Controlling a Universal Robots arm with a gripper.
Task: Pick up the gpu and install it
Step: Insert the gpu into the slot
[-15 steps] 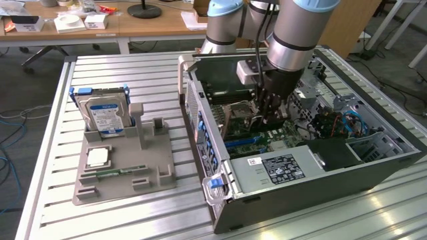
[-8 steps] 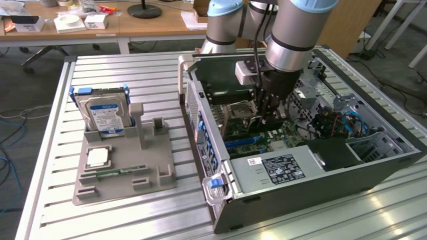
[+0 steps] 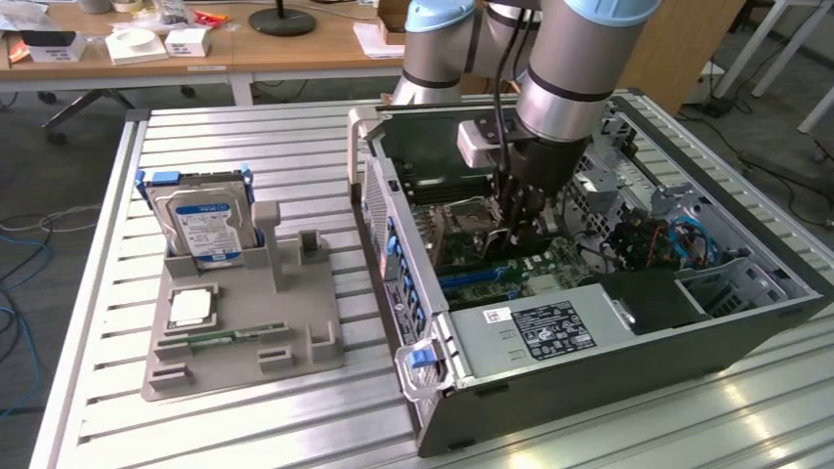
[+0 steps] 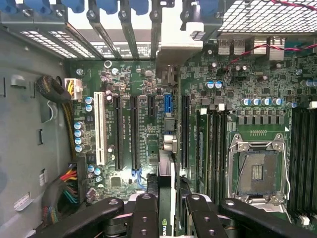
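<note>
In the wrist view the gpu (image 4: 167,163) shows edge-on as a thin dark card running away from the fingers, its pale metal bracket end (image 4: 171,55) at the case's rear slot openings. My gripper (image 4: 168,218) is shut on the card, with the black fingers (image 4: 143,215) on either side of it. The card stands upright just over the motherboard (image 4: 133,89), between the long black expansion slots (image 4: 117,131) and the memory slots. In the exterior view my gripper (image 3: 521,223) reaches straight down into the open computer case (image 3: 587,391), low over the board.
A grey fixture (image 3: 241,322) on the slatted table in the exterior view's left holds a blue-labelled hard drive (image 3: 202,220), a processor chip (image 3: 191,308) and a green memory stick (image 3: 234,335). Inside the case are the power supply (image 3: 548,327), cable bundles (image 4: 69,188) and the open processor socket (image 4: 257,171).
</note>
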